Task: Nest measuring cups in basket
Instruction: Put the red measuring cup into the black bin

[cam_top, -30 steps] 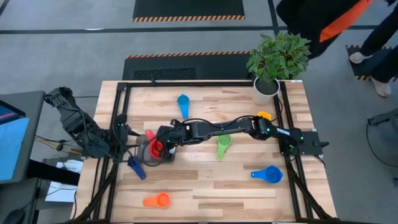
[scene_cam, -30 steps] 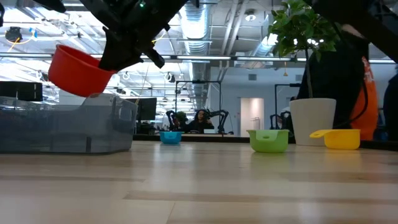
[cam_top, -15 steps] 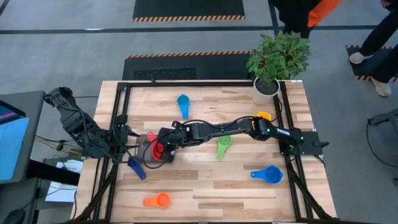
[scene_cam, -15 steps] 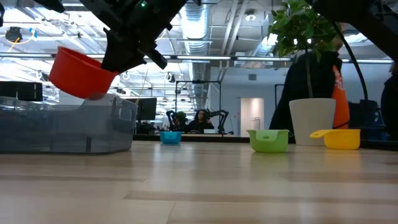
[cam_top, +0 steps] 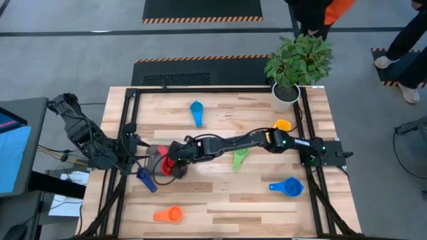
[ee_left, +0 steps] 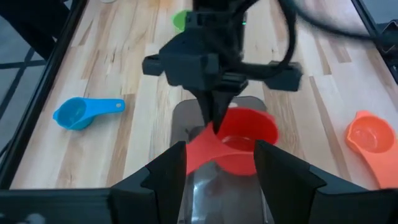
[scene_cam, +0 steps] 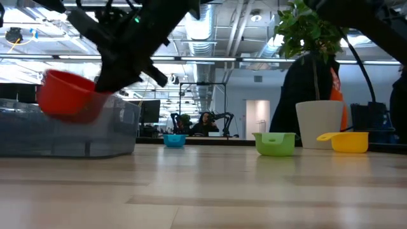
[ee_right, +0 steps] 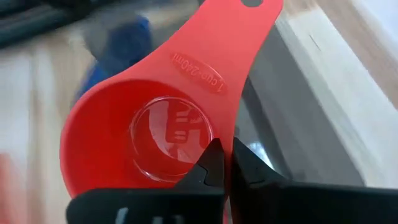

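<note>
Reaching far across the tabletop (cam_top: 220,193) from its right edge, with the right hand (cam_top: 179,159) clamped narrow on the rim of the red cup (cam_top: 167,165), fingers pinching the wall beside the handle so the bowl hangs free below and can drop straight in. Hanging tilted over the basket (cam_top: 160,155), near the left edge about midway along it, bowl partly inside the grey walls in the low view and mouth facing up and somewhat sideways. Holding by the rim rather than the handle probably keeps the bowl steady and leaves the handle clear of the basket wall. Long axis running from bowl to handle, with the handle pointing mostly toward the far edge, out over the basket's rim, slightly toward the left hand (ee_left: 214,165). Resting at the left edge just beside the basket, that hand, fingers partly open and holding nothing. Scattered elsewhere: light blue cup (cam_top: 196,110) toward the far edge, green cup (cam_top: 239,157) mid-table, yellow cup (cam_top: 283,125) by the plant pot (cam_top: 285,95), blue cup (cam_top: 287,187) toward the right edge, orange cup (cam_top: 168,215) at the near edge, dark blue cup (cam_top: 145,180) just beside the basket.
</note>
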